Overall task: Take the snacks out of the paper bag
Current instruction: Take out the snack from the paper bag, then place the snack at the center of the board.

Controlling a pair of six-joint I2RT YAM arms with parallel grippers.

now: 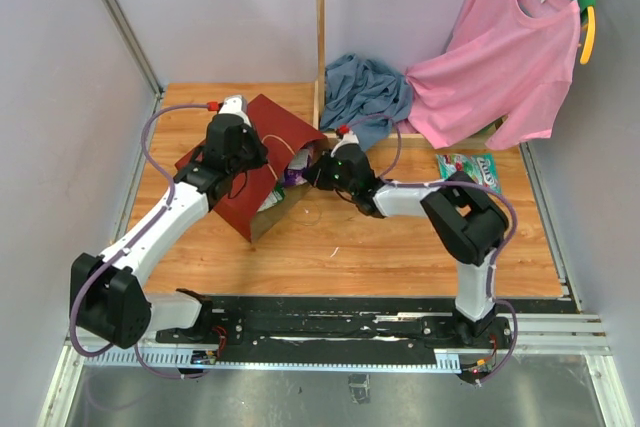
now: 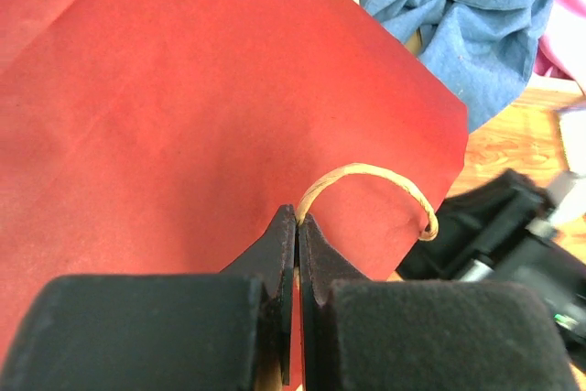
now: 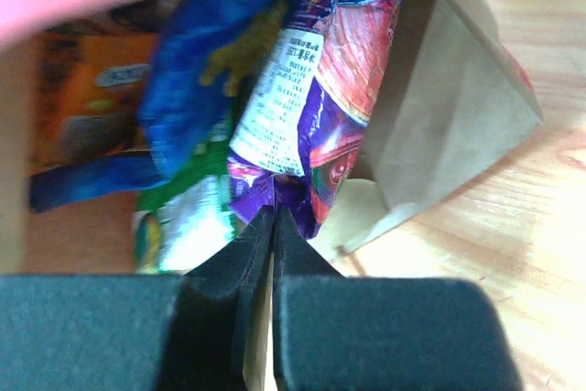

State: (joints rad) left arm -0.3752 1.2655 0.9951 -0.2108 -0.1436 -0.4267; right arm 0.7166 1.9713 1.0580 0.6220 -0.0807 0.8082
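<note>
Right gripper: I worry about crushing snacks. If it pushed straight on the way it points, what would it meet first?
The right gripper, shut, pinches the edge of the glossy purple snack packet, so that packet comes first. Beyond it is probably the blue chip bag inside the dark-red paper bag, depth unclear.

My left arm (image 1: 150, 235) and right arm (image 1: 478, 287) share 1 look: white link shells, black joint housings, a thin lilac cable (image 1: 150, 132) looping alongside, and a red connector (image 1: 212, 105) near the wrist. My fingers (image 2: 275, 258) are matte black, blocky at the base, tapering to wedge tips.
</note>
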